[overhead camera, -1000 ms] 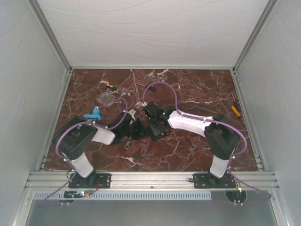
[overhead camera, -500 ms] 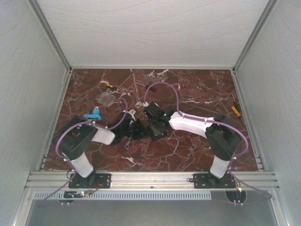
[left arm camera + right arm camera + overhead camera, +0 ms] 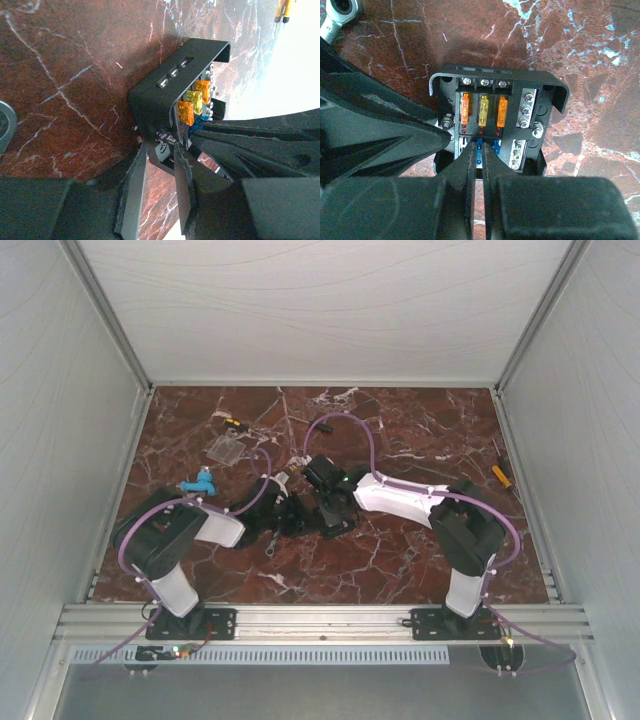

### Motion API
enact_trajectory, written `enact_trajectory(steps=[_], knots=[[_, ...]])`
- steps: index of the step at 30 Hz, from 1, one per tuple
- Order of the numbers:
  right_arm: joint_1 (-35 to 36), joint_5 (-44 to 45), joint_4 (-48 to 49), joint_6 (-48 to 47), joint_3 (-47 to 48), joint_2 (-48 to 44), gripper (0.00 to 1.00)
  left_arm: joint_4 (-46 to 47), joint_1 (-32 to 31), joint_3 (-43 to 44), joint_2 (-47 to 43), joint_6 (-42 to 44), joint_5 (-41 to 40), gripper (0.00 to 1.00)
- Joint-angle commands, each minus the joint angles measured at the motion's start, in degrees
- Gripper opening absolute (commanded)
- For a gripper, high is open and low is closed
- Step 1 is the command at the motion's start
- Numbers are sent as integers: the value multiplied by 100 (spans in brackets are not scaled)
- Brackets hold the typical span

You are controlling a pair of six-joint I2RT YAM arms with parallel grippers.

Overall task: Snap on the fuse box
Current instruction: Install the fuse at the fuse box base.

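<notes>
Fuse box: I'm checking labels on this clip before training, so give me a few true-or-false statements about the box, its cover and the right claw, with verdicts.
1. The fuse box is uncovered, with its fuses showing. True.
2. Its top row holds three blue fuses. False: that row reads orange, yellow, orange; the blue fuses sit below it.
3. The clear cover lies on the table, apart from the box. True.
4. The right claw hangs well away from the box. False: its tips are over the box, right at the blue fuses.
</notes>
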Motion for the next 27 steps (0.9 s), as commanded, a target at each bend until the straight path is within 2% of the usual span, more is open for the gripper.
enact_trajectory(steps=[1, 8, 14, 19, 23, 27], knots=[[-36, 132, -381, -69, -510, 731, 0, -63, 13, 86, 130, 49, -47, 28], [97, 133, -701, -80, -742, 427, 0, -48, 9, 85, 125, 46, -33, 27], [133, -129, -407, -162, -492, 232, 0, -27, 3, 56, 107, 27, -32, 26], [133, -316, -253, -239, -110, -334, 16, -34, 2, 50, 85, 28, -48, 26], [133, -329, -268, -267, 106, -512, 20, -26, 3, 56, 91, 18, -38, 26], [96, -240, -303, -221, 200, -531, 21, -34, -3, 41, 65, 24, -51, 26]])
